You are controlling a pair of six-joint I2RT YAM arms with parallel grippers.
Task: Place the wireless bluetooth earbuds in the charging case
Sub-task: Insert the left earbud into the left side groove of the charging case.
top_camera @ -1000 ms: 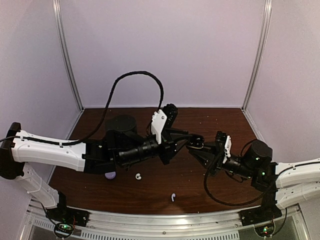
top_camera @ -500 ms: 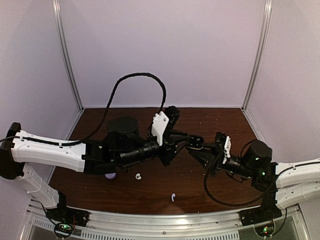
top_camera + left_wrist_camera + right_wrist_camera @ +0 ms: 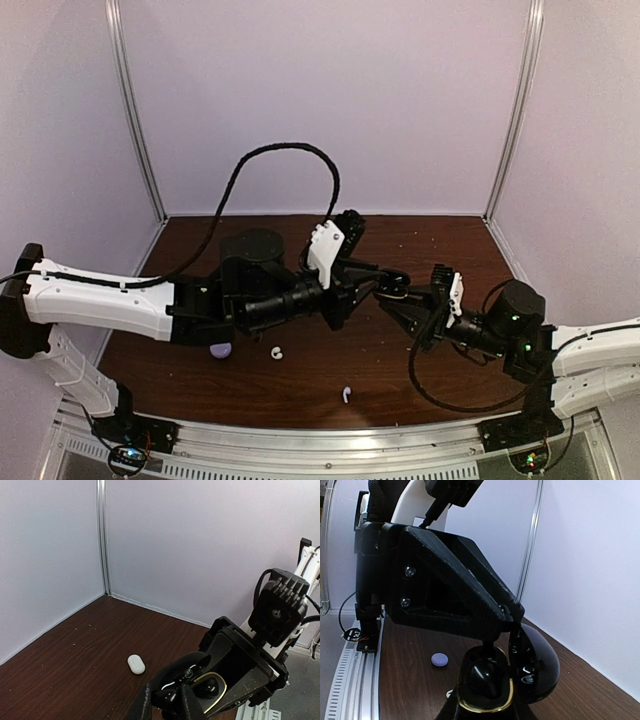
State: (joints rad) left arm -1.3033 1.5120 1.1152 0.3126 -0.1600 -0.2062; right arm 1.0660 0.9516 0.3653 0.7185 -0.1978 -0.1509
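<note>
I see a dark brown, wood-grained bench (image 3: 400, 370). The case (image 3: 482, 680) is glossy black with a gold rim; one earbud (image 3: 277, 352) is white.

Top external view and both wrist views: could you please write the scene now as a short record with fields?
held: black charging case, open, above the table
left gripper: shut on its lid
right gripper: shut on its base
loose on table: white curled earbud, white stemmed earbud, lavender item

left end effector (image 3: 383, 287) central, far table (image 3: 450, 235) open
</note>
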